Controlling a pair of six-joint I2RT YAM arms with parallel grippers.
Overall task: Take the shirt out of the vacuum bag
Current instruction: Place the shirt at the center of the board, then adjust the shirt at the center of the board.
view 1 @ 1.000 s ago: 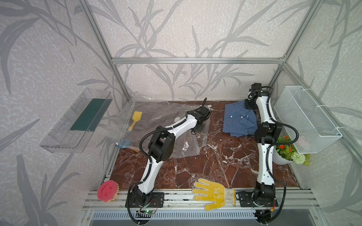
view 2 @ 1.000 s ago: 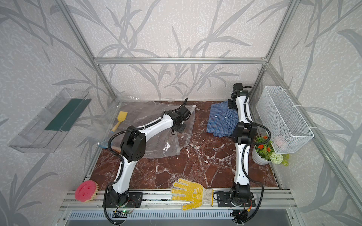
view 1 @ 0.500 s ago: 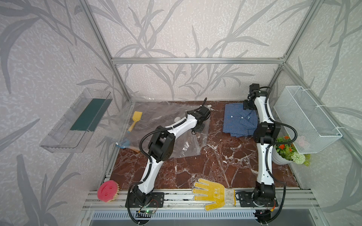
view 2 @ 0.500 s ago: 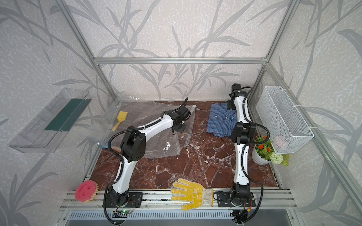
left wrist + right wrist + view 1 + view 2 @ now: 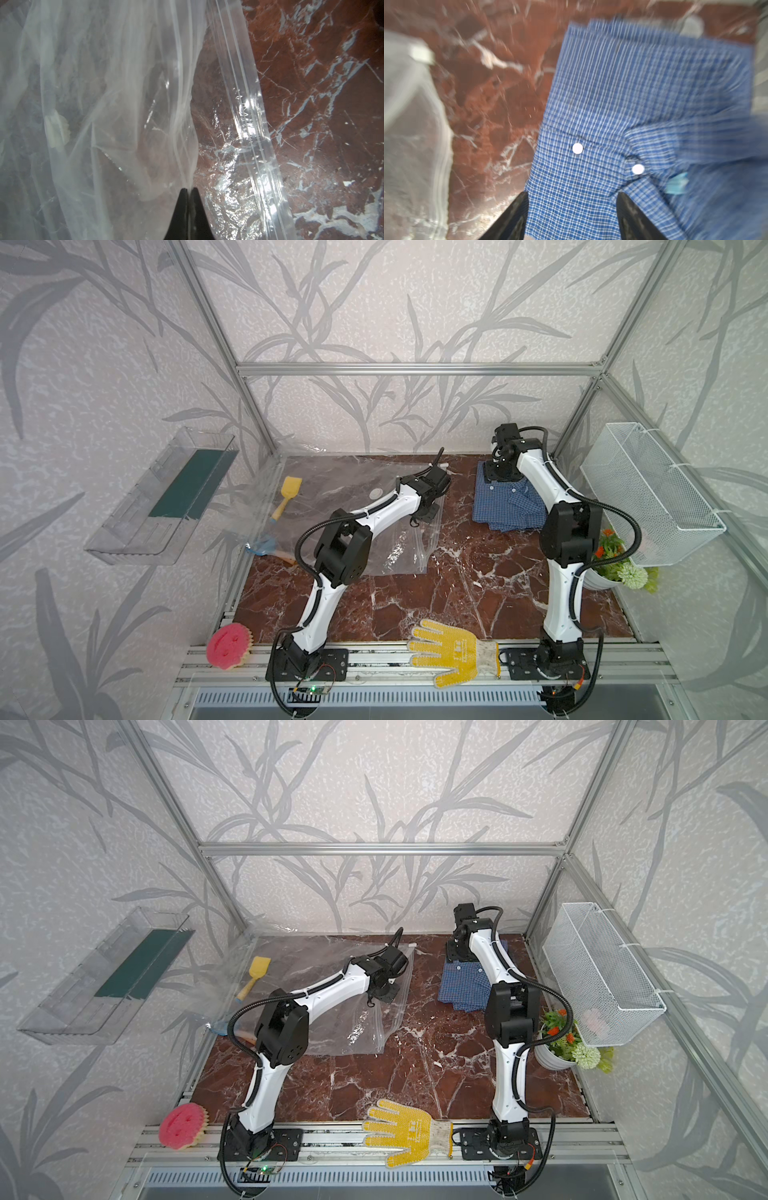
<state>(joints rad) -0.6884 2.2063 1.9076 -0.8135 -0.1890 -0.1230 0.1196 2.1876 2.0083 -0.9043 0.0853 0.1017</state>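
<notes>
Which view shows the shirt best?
The right wrist view: the blue checked shirt is close up, buttons visible, though blurred. Both top views show it small, partly behind the right arm. The left wrist view misses it.

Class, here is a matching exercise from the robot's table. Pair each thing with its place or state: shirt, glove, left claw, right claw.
Things:
1. shirt
2. glove
3. left claw
4. right claw

Places or states:
A. shut on the bag
B. open, at the shirt
C. lying on the front rail
D. folded on the table, outside the bag

Pairs: 1-D; 2-C; 3-A; 4-B
</notes>
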